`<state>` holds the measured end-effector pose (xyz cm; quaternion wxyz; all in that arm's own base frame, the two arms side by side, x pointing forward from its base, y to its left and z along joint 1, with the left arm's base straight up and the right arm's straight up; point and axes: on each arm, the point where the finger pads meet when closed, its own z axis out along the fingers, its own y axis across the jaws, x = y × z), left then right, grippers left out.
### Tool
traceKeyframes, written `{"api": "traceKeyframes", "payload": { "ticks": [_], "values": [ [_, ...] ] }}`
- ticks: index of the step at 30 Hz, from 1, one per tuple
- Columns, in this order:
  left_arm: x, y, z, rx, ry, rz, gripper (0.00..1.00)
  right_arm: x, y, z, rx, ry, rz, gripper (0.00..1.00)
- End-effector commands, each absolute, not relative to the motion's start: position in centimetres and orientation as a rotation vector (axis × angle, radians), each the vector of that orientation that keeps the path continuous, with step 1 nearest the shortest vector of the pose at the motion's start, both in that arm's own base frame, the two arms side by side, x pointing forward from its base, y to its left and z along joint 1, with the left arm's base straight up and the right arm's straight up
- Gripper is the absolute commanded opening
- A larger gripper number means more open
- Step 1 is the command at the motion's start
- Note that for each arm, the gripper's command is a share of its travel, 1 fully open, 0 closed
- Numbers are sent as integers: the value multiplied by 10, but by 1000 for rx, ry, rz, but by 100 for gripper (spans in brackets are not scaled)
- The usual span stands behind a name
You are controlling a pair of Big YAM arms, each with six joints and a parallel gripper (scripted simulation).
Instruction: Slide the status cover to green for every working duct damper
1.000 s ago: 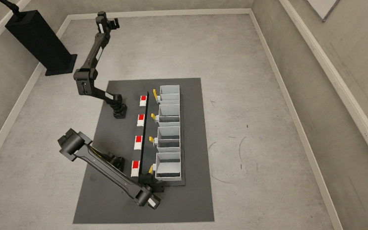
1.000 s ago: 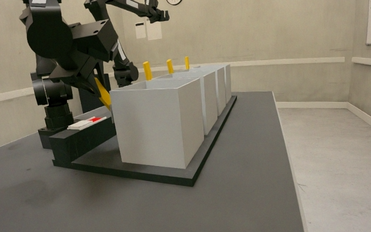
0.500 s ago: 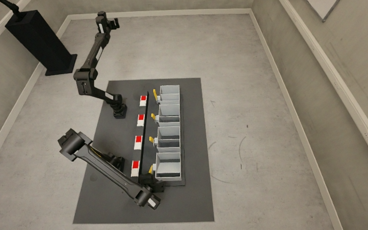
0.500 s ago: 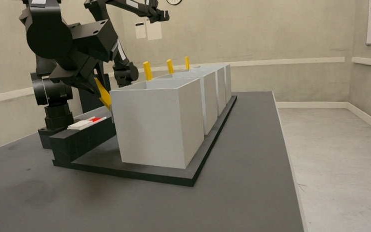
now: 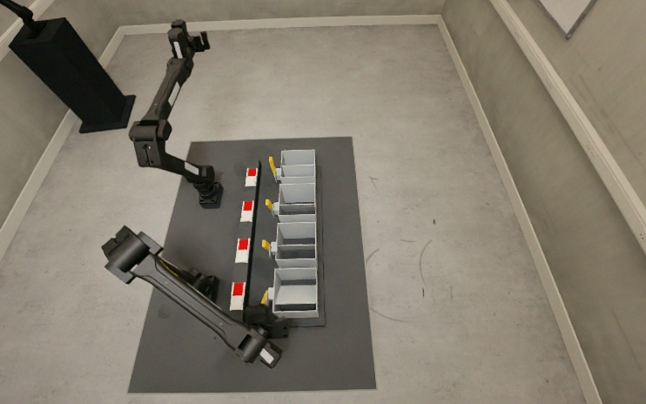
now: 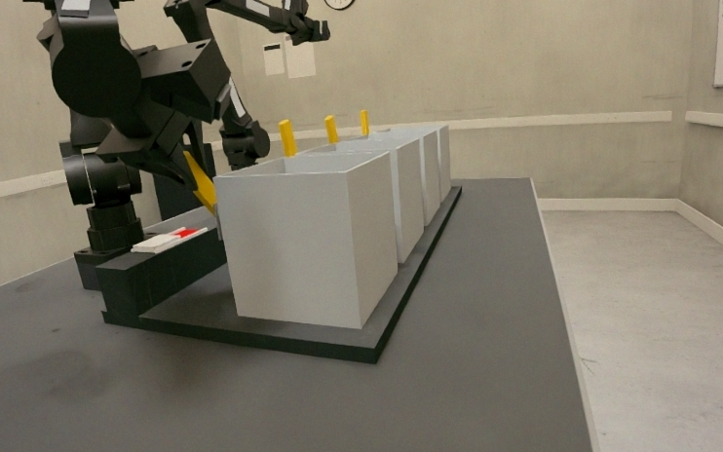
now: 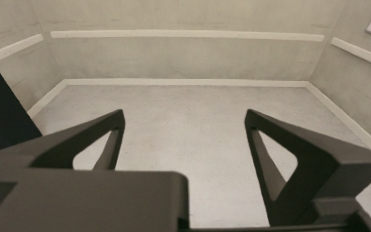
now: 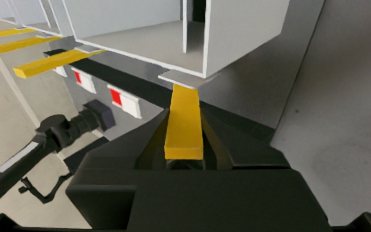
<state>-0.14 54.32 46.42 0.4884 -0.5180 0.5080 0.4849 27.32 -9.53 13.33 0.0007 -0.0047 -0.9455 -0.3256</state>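
Four pale grey open-topped dampers stand in a row, each behind its own slider. The nearest damper (image 5: 295,313) (image 6: 296,246) has its yellow handle (image 5: 265,296) (image 6: 203,188) (image 8: 184,130) leaning over. Inside it a pale blade lies across most of the opening, beside a dark gap. My right gripper (image 8: 184,115) is shut on this handle. The other three handles (image 5: 265,245) (image 5: 269,205) (image 5: 272,166) stand more upright in the exterior view. All four sliders (image 5: 237,301) (image 5: 241,257) (image 5: 246,216) (image 5: 251,181) show red. My left gripper (image 5: 205,40) (image 7: 184,115) is open and empty, far from the dampers.
A black rail (image 6: 168,291) carries the sliders in front of the dampers, which stand on a low dark base (image 6: 320,336). The right arm (image 5: 190,296) reaches over the near end of the rail. A black pedestal (image 5: 70,70) stands at the far left.
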Motion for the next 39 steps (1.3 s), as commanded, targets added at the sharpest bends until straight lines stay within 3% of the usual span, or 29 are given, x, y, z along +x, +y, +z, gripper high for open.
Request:
{"api": "traceKeyframes", "payload": {
  "ticks": [1,7,39],
  "values": [
    [-5,545,501,-1217,1204,1217,100,289,-107,146,12,-3020,-999,29],
    [-5,545,501,-1217,1204,1217,100,289,-107,148,15,-3026,-995,36],
    [-5,545,501,-1217,1204,1217,100,286,-135,181,5,-3020,-993,36]
  ]
}}
